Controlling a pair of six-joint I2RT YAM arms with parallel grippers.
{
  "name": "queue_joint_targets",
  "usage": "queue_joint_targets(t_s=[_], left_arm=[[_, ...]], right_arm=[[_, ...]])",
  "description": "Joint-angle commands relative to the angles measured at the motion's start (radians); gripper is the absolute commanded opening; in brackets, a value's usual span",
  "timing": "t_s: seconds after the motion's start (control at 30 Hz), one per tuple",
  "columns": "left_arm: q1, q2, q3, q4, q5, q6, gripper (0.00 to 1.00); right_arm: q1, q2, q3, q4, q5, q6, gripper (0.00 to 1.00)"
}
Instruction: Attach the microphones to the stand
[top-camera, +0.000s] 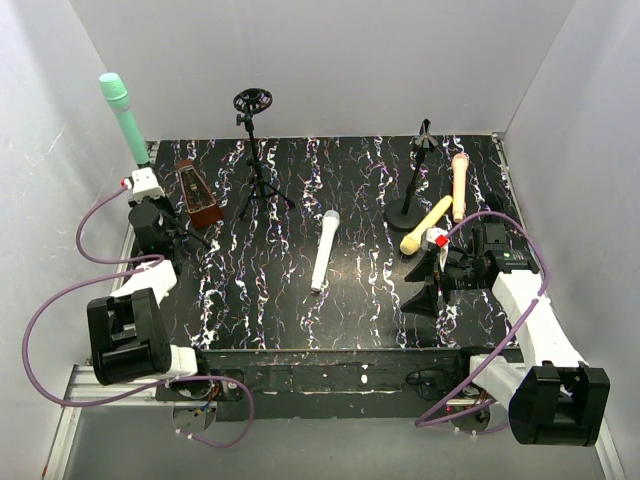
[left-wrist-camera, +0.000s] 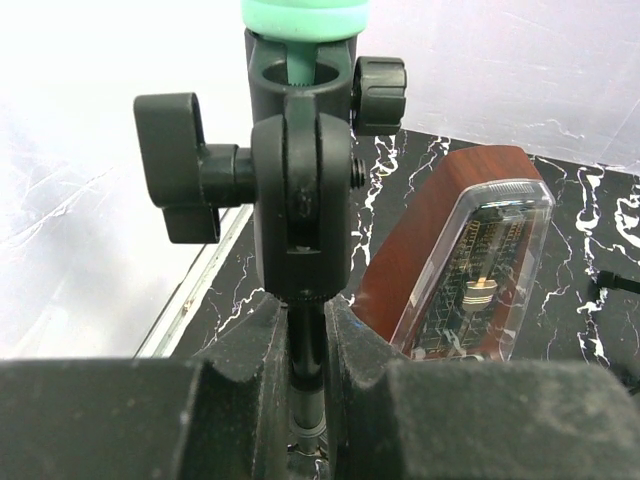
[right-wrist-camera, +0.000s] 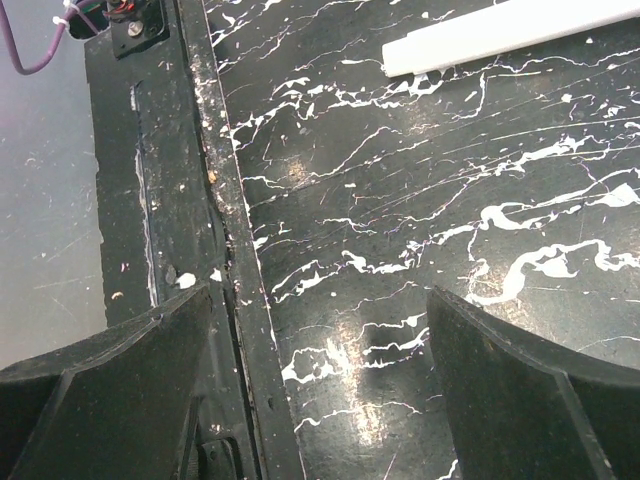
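Note:
The mint green microphone (top-camera: 125, 115) stands upright in a black clip stand at the far left; its base shows in the left wrist view (left-wrist-camera: 305, 15) above the stand's clamp (left-wrist-camera: 300, 190). My left gripper (top-camera: 152, 205) is shut on that stand's pole (left-wrist-camera: 307, 340). The white microphone (top-camera: 324, 250) lies in the middle of the table. The yellow microphone (top-camera: 427, 225) and the peach-pink microphone (top-camera: 459, 185) lie at the right by a round-base stand (top-camera: 410, 212). My right gripper (top-camera: 418, 288) is open and empty, well above the table (right-wrist-camera: 320, 380).
A black tripod stand with a ring mount (top-camera: 253, 102) stands at the back centre. A red-brown metronome (top-camera: 198, 193) sits next to the left gripper (left-wrist-camera: 465, 260). The white microphone's end (right-wrist-camera: 500, 35) and the table's front edge (right-wrist-camera: 225, 230) show in the right wrist view. White walls surround the table.

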Motion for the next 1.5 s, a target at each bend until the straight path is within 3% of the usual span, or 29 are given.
queue_joint_targets(t_s=[0.0,0.73,0.9,1.03,1.1,1.47], left_arm=[[0.007,-0.032,-0.029,0.079,0.02,-0.01,0.06],[0.007,-0.133,-0.086,-0.036,0.02,-0.051,0.34],[0.004,-0.212,-0.113,-0.116,-0.014,-0.11,0.57],[0.007,-0.286,-0.109,-0.237,-0.026,-0.159,0.8],[0.006,-0.318,-0.075,-0.333,-0.034,-0.185,0.98],[-0.002,-0.384,0.185,-0.938,0.062,-0.3,0.98]], right_arm=[[-0.004,-0.002,0.047,-0.028,-0.025,-0.026,0.94],[-0.004,-0.003,0.054,-0.055,-0.031,-0.049,0.94],[-0.006,-0.003,0.054,-0.057,-0.033,-0.054,0.94],[-0.006,-0.003,0.056,-0.06,-0.031,-0.055,0.94],[-0.006,-0.003,0.056,-0.061,-0.031,-0.055,0.94],[-0.004,-0.003,0.054,-0.058,-0.024,-0.06,0.94]])
